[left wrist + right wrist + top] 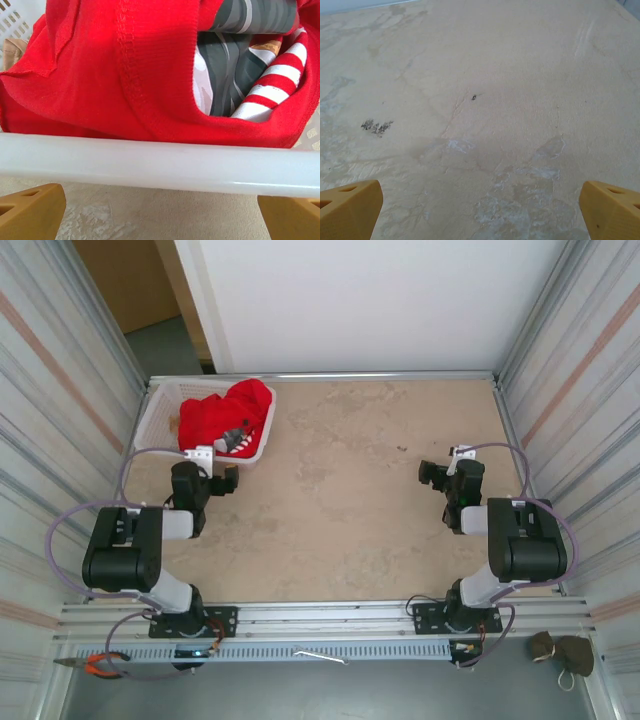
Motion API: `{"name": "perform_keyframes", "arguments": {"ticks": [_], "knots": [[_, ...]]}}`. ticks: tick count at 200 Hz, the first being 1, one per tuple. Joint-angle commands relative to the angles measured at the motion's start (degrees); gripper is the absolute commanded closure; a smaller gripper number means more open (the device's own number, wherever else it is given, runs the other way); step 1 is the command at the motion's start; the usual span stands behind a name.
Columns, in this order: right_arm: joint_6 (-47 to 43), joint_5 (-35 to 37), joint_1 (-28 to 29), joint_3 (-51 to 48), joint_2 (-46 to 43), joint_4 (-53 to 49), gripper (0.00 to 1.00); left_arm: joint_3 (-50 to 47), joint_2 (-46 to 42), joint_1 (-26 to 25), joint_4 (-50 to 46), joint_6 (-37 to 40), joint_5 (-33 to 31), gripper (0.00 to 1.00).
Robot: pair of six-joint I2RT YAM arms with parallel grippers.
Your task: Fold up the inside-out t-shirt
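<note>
The inside-out t-shirt [225, 410] is bright red and lies bunched in a white plastic basket [150, 425] at the table's far left. In the left wrist view its seamed red fabric [100, 75] rises just behind the basket's near rim [160, 162]. My left gripper [207, 462] sits low right in front of that rim, open [160, 210], with nothing between its yellow fingers [30, 210]. My right gripper [460, 462] hovers over bare table on the right, open [480, 210] and holding nothing.
Through an opening in the shirt show a grey patterned cloth [230, 75] and a red-and-white striped one [275, 75]; a tan cloth [12, 47] lies at the basket's left. The beige tabletop [350, 490] has ribbed metal walls on both sides. Pliers [100, 665] rest on the front rail.
</note>
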Motion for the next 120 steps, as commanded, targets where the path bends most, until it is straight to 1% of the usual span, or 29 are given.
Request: {"name": "perform_keyframes", "arguments": {"ticks": [1,67,88,120], "knots": [[-1.4,-0.7,0.1,0.4,-0.7,1.1,0.01,0.2,-0.8,0.0,1.5,0.9,0.6,0.01],[-1.4,-0.7,0.1,0.5,-0.7,1.0,0.01,0.2,-0.8,0.0,1.4,0.8,0.6,0.01],[-1.4,-0.7,0.1,0.4,-0.7,1.1,0.01,0.4,-0.8,0.8,1.3,0.4,2.1,0.01],[-1.3,-0.8,0.0,0.4,-0.7,1.1,0.01,0.3,-0.8,0.7,1.3,0.4,2.1,0.01]]}}
